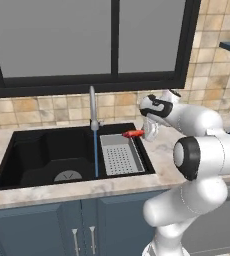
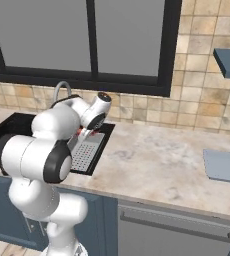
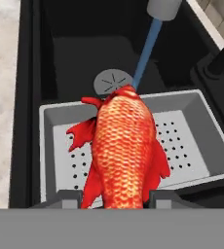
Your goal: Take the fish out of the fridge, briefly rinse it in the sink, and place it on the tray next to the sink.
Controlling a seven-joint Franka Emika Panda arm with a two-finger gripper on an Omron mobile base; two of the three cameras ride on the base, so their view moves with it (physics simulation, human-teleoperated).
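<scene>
Claw (image 1: 146, 131) is closed down on the fish (image 3: 123, 151), gripping it at the near end so the body sticks out ahead, over the sink (image 1: 32, 150). Fish hangs above the drainer (image 3: 192, 146), at the right end of the basin, clear of its floor. Tap (image 1: 92, 107) is running: blue stream (image 1: 96, 152) drops into the basin just left of the drainer. In the hand view the fish's far tip sits near the stream; can't tell if it's wet. Likely held out this way for the rinse.

Drainer has nothing in it. Tray (image 2: 224, 166) sits on the bench (image 2: 152, 165) well right of the sink, bare, so placing is not yet done.
</scene>
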